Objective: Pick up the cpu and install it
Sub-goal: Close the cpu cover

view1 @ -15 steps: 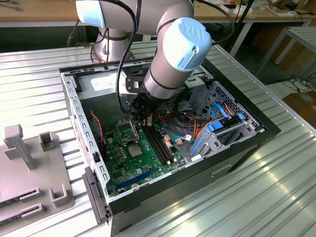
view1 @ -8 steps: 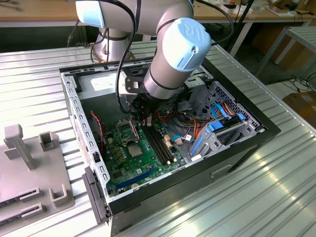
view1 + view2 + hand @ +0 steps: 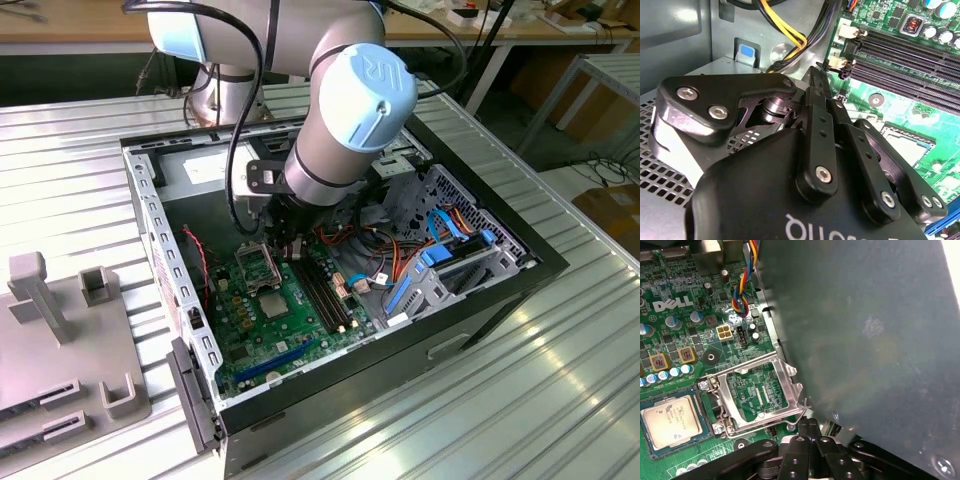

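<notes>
Open computer case [image 3: 452, 312] on ribbed metal worktop [image 3: 520, 410] | cpu [image 3: 672, 420] lies flat in its socket on green motherboard [image 3: 682, 327], hinged frame [image 3: 762, 390] tipped open beside it | claw [image 3: 809, 424] clenched, empty, just beside the frame

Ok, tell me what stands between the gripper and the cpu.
In the first wrist view, the open hinged socket frame lies between the gripper and the cpu. The cpu's top is uncovered.
</notes>
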